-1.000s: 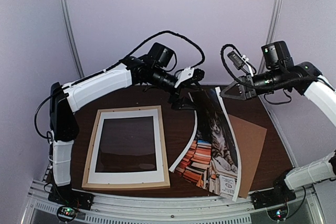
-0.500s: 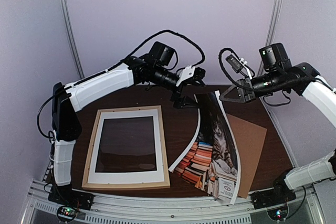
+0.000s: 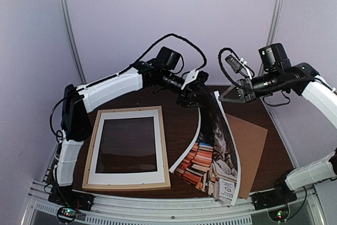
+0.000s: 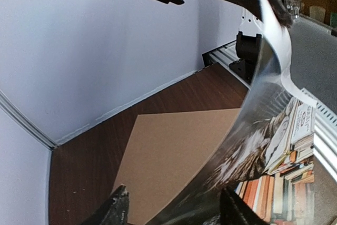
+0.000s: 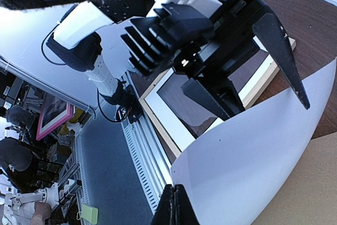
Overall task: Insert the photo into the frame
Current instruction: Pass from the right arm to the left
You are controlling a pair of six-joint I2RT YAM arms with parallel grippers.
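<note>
The photo [image 3: 216, 151], a cat above stacked orange books, hangs in a curve from its top corner, its lower end resting on the table. My right gripper [image 3: 221, 98] is shut on that corner; the right wrist view shows the closed fingertips [image 5: 174, 196] pinching the photo's white back [image 5: 253, 151]. My left gripper [image 3: 196, 97] is at the photo's upper left edge. Its fingers [image 4: 118, 208] stand apart with the printed sheet [image 4: 263, 130] passing between them. The pale wooden frame [image 3: 126, 186] lies flat at the left with a white mat inside, also visible below the sheet [image 5: 268, 77].
A brown backing board [image 3: 254, 139] lies flat on the dark table under and to the right of the photo, also seen in the left wrist view [image 4: 174, 146]. Walls close the back and sides. An aluminium rail [image 3: 158, 206] runs along the near edge.
My left gripper has moved right, onto the photo's upper edge, and its jaws have narrowed around the sheet. The right gripper has barely moved, still holding the corner.
</note>
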